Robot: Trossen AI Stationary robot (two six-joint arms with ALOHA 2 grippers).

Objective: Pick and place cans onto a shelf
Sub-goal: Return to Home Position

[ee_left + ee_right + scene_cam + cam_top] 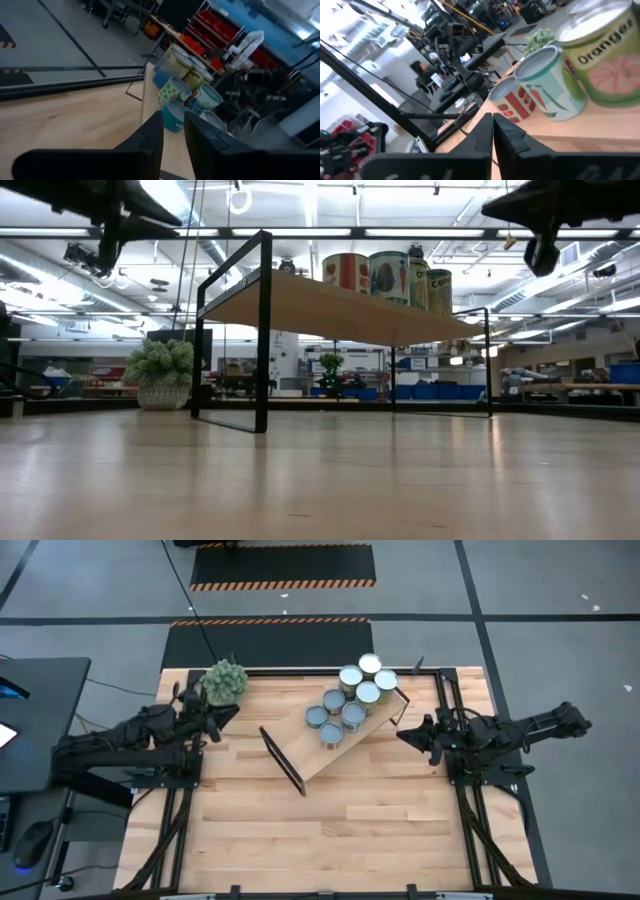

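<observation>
The shelf point(320, 745), a light wood board on black end frames, stands slantwise on the table's middle. Several cans point(352, 700) stand upright in a cluster on its far right end; in the low view the cans point(385, 277) sit on top of the board point(330, 310). My left gripper point(228, 715) hangs above the table's left side, near the shelf's left end, its fingers point(173, 117) a little apart with nothing between them. My right gripper point(402, 735) hovers just right of the shelf's can end, shut point(493, 122) and empty.
A spiky green plant ball point(225, 680) in a pot stands at the far left corner, close behind my left gripper. Black frame rails point(445, 710) run along the table's left and right sides. Bare tabletop point(340, 830) lies in front of the shelf.
</observation>
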